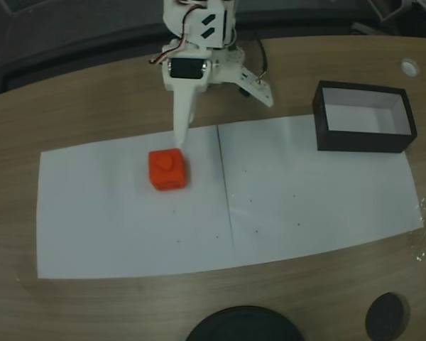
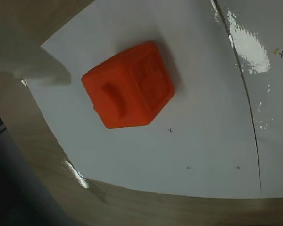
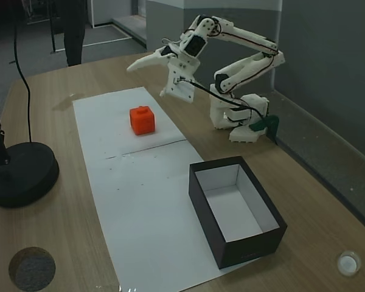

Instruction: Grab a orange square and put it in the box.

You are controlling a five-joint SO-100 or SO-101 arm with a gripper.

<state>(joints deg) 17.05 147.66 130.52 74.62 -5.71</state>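
Looking down through the wrist view, you see the orange square (image 2: 128,85) lying on the white paper (image 2: 198,141), with the raised mark on its top and a pressed pattern on one side; a pale, blurred finger (image 2: 26,63) of the hand comes in from the left edge, just beside the block, and I cannot tell if it touches.

In a fixed view from above, the orange square (image 1: 167,169) sits on the left sheet of paper (image 1: 121,220), a little left of the seam between the two sheets. Your hand (image 1: 220,117) hangs over it with the fingers spread wide and holding nothing — one long finger (image 1: 181,121) points down to the block's far edge, the other finger (image 1: 254,84) is stretched out to the right, over the bare desk (image 1: 92,106).

Further away on the right in this view stands the box (image 1: 364,116), black outside and white inside, well apart from the block. In a fixed view from the side, the box (image 3: 236,208) stands near the camera, partly on the paper, and the white arm (image 3: 243,61) reaches from its base over the desk toward the orange square (image 3: 142,120).
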